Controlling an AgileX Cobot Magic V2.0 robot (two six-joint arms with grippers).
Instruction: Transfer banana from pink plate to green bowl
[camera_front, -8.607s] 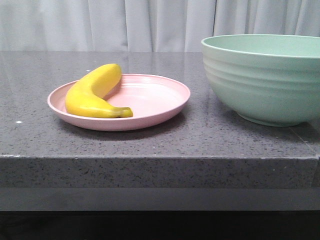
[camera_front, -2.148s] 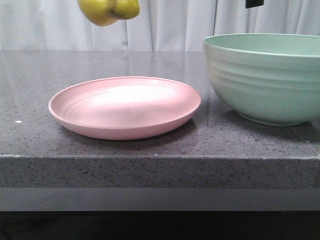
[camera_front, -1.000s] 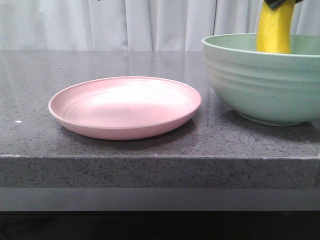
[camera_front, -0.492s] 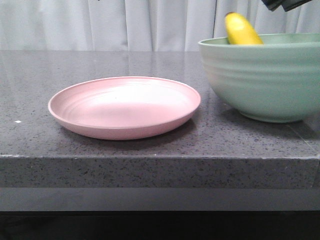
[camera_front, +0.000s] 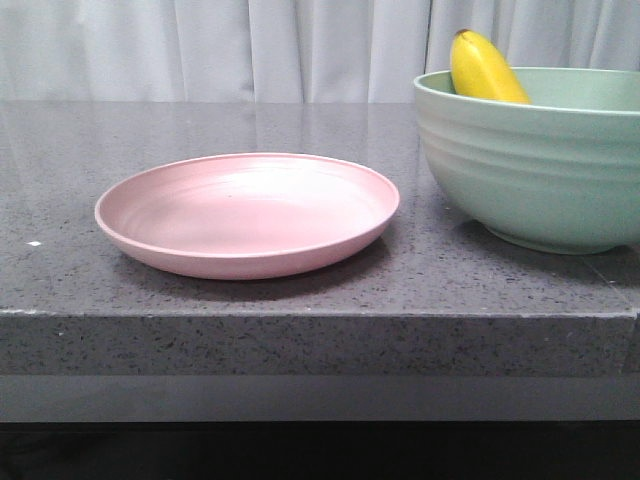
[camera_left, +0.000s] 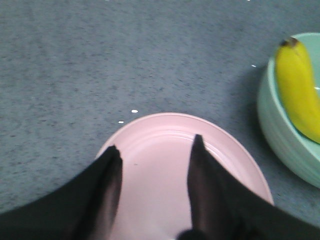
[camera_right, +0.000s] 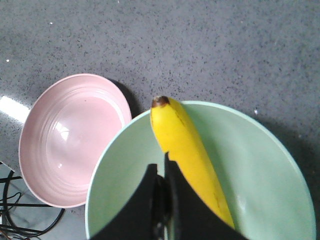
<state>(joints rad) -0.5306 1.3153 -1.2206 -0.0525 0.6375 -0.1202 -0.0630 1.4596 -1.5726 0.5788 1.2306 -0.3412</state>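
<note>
Banana (camera_front: 485, 68) now released, resting in green bowl (camera_front: 530, 180), tip leaning on far-left rim. Pink plate (camera_front: 245, 213) empty. Right tool (camera_right: 162, 165) closed, empty, above bowl; left tool (camera_left: 155, 160) open over plate. Transfer judged complete.

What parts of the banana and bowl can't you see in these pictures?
- Banana: in the front view only its tip shows; the bowl wall hides the rest.
- Banana's lower end: cut off by the picture edge in the left wrist view; in the right wrist view it runs behind the right gripper.
- Bowl: part of it is cut off by the edge in all three views.
- Plate: partly hidden by the left gripper in the left wrist view.
</note>
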